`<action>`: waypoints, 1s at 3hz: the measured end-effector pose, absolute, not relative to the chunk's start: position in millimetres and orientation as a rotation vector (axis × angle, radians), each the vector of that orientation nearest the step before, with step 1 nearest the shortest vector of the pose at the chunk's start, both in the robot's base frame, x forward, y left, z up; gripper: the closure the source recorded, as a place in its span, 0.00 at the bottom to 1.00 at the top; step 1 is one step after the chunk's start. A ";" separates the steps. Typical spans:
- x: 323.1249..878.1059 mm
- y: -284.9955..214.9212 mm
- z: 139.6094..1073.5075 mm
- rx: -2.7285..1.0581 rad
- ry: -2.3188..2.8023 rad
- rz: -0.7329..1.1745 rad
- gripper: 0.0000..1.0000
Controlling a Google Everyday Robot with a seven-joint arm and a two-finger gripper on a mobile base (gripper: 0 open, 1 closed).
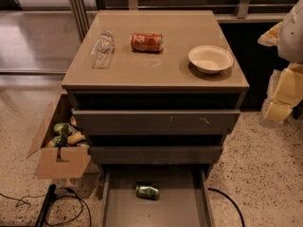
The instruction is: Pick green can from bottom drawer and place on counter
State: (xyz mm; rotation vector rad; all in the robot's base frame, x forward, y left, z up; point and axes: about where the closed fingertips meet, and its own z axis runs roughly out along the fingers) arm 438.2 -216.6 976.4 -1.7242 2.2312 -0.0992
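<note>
We see the green can (147, 191) lying sideways in the bottom drawer (128, 208). Our gripper (282, 96) hangs right of the counter (156, 70); it is open and empty. Next, we judge, it must descend to the can.

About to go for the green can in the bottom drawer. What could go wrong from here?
1. The green can lies on its side in the bottom drawer, so it may roll away from a pinch.
2. It sits out in front of the drawer above, leaving open overhead room for the gripper, which is at the right edge beside the counter.
3. The bottle, red can and bowl crowd the counter; a careless placement could knock one.
</note>
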 end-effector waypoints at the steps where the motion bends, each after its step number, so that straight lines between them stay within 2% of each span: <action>1: 431.3 -216.4 974.7 -1.730 2.231 -0.105 0.00; 2: 419.1 -211.3 960.1 -1.715 2.192 -0.047 0.00; 3: 410.0 -204.8 923.9 -1.688 2.137 0.090 0.00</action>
